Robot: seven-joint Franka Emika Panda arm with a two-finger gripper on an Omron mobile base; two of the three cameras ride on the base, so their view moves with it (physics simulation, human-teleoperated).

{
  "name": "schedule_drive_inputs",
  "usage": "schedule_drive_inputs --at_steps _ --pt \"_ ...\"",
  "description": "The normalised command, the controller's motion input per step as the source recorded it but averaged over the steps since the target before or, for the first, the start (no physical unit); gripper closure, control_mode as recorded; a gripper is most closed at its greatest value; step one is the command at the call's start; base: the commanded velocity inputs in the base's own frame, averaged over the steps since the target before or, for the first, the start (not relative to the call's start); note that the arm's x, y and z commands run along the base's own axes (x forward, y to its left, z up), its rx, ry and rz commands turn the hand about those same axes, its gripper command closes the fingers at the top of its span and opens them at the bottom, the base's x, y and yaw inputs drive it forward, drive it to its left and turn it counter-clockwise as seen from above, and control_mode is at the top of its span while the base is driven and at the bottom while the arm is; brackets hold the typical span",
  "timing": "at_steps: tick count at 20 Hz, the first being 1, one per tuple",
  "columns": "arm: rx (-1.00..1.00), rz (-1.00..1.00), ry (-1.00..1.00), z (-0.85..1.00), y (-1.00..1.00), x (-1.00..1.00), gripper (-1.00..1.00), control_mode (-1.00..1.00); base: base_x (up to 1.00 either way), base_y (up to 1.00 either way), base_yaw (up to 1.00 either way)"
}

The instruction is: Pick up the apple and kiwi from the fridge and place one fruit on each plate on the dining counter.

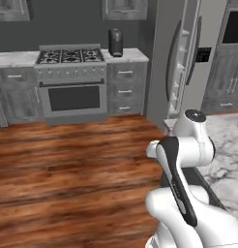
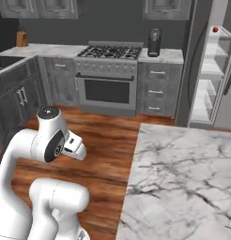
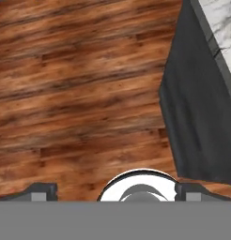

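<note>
1. Hanging folded low over the wooden plank floor (image 3: pixel 80 93), the white Franka arm (image 1: pixel 181 160) points its two-finger gripper (image 3: pixel 115 190) downward, and the hand view looks at bare boards with the two small dark finger tips (image 3: pixel 40 190) set far apart at the bottom edge.
2. The gripper's jaws stand wide apart with nothing between them.
3. The long white marble dining counter with grey veins (image 2: pixel 183 178) lies to the right of the arm; its dark grey base (image 3: pixel 197 122) shows at the right of the hand view.
4. The tall grey fridge (image 1: pixel 188 58) stands at the far right with its door swung open, its long dark curved handle (image 1: pixel 173 60) and dark button panel (image 1: pixel 203 54) visible in the left base view.
5. The small round red apple (image 2: pixel 215 29) sits on an upper clear shelf inside the fridge, well apart from the gripper.
6. I cannot make out the kiwi on the shelves.
7. Left of the fridge, against the far wall, a grey cabinet run with a marble worktop (image 2: pixel 166 55) holds a dark upright coffee machine (image 2: pixel 154 42).
8. A steel range with a gas hob and oven door (image 1: pixel 71 82) stands further left.
</note>
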Motion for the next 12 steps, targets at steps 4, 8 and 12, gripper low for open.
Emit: schedule_drive_inputs --at_steps 4,8,12 --pt "0.00 0.00 0.00 0.00 0.00 0.00 -1.00 1.00 0.96 0.33 0.00" --pt "0.00 0.00 0.00 0.00 0.00 0.00 -1.00 1.00 0.95 0.27 0.00" --pt "0.00 0.00 0.00 0.00 0.00 0.00 -1.00 1.00 0.89 0.23 0.00"
